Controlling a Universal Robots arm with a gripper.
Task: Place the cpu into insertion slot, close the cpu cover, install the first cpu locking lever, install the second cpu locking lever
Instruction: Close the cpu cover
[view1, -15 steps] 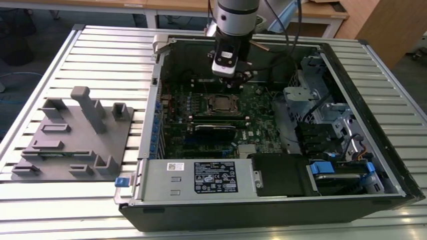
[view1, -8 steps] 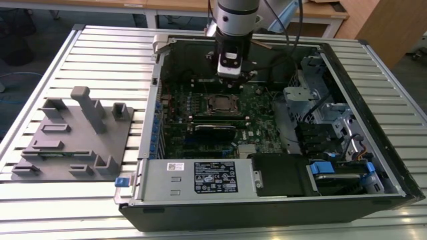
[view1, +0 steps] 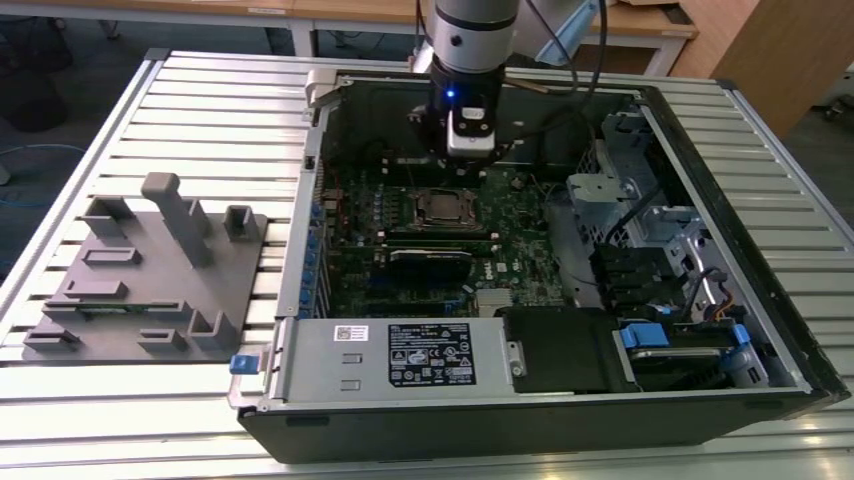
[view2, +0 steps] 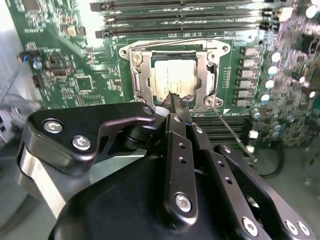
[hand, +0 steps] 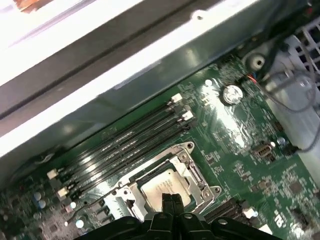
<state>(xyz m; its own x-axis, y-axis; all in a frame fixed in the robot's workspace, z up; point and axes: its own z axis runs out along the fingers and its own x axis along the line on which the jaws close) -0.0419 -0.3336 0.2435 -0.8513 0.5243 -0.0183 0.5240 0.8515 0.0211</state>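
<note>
- the end effector (view2: 175, 100) hangs low inside an open computer case (view1: 747, 250). its two dark fingers are pressed together with nothing held between them.
- in both wrist views the closed fingertips sit right at the near edge of the cpu (view2: 172, 77). whether they touch it cannot be told.
- the cpu, a flat silvery square, lies seated in the insertion slot (view2: 136, 58), directly beyond the fingertips.
- the cpu cover (view2: 141, 80), a thin silver frame, lies down around the cpu, and the chip's top shows through its square cut-out.
- a thin wire lever (view2: 232, 135) angles away from one corner of the slot, alongside the end effector's linkage, and stands clear of the cover.
- long black memory slots (view2: 190, 20) run across the green motherboard (view2: 75, 75) on the far side of the slot from the end effector.
- in the exterior view the case rests on a slatted metal bench (view1: 200, 110). a grey fixture plate (view1: 147, 280) lies well apart from the end effector, toward the exterior view's left.
</note>
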